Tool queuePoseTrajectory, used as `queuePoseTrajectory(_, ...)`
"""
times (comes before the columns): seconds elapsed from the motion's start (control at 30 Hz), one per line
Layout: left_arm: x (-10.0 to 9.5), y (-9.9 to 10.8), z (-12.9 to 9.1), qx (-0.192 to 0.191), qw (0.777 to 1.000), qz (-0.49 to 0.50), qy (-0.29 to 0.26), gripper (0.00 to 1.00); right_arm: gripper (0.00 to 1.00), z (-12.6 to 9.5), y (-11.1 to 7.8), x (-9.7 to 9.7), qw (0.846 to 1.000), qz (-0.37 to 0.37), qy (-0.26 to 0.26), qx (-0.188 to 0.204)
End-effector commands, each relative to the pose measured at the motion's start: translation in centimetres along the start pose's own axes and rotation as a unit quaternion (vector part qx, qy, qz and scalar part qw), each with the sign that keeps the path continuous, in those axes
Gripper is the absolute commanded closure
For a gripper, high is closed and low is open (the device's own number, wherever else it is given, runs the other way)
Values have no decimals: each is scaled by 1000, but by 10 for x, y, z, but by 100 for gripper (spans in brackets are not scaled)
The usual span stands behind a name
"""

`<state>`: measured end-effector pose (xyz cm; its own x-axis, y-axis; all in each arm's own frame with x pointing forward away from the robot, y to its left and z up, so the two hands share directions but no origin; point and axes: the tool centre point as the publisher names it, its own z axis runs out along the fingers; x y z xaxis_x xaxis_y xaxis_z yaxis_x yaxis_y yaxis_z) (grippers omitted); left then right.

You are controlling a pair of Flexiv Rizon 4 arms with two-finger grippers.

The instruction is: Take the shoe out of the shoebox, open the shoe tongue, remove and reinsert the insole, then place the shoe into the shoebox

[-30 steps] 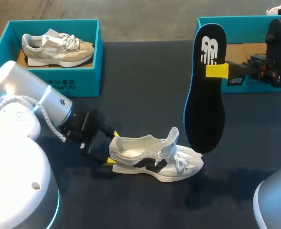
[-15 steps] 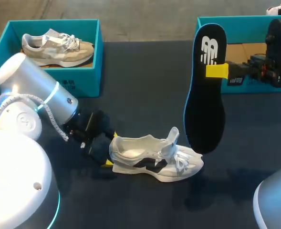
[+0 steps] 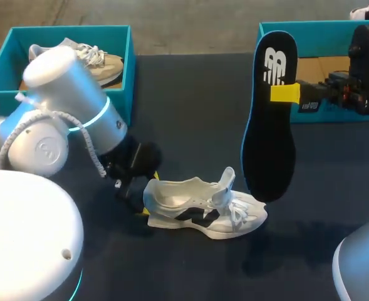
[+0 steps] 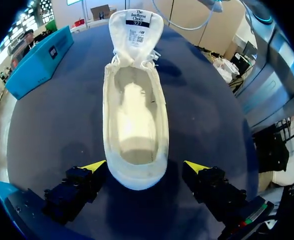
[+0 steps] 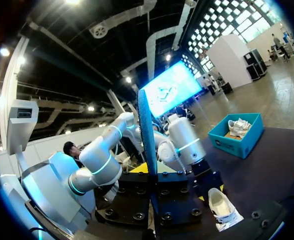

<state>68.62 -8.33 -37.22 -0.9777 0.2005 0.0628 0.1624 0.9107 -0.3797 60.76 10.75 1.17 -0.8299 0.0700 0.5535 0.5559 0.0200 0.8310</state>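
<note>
The white shoe (image 3: 203,210) lies on its sole on the dark table (image 3: 190,100), and its tongue stands up. The left gripper (image 4: 145,167) is at the heel with its fingers wide apart. The heel sits between them, and one finger shows a gap to it. The right gripper (image 3: 283,93) is closed on the black insole (image 3: 269,132). It holds the insole upright over the table, beside the shoe's toe and before the teal shoebox (image 3: 322,41).

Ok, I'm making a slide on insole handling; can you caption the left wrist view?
Left gripper open astride the heel of the shoe on the table, tongue raised.
</note>
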Motion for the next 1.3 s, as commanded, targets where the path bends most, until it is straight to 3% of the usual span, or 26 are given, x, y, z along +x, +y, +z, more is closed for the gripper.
queuePoseTrajectory(0.03,-5,-3,-2,-86,996,7,3,0,100,2,2,-2,1000,0,1,1)
queuePoseTrajectory(0.23,-6,-3,2,-124,992,21,-5,0,100,2,2,-2,1000,0,1,1)
queuePoseTrajectory(0.73,-4,-8,4,-134,991,21,-8,0,100,2,2,-2,1000,0,1,1)
queuePoseTrajectory(1.17,-10,-34,-30,-97,993,52,-35,0,100,2,2,-2,1000,0,1,1)
queuePoseTrajectory(1.3,-26,-53,-40,-91,992,69,-55,0,100,2,2,-2,1000,0,1,1)
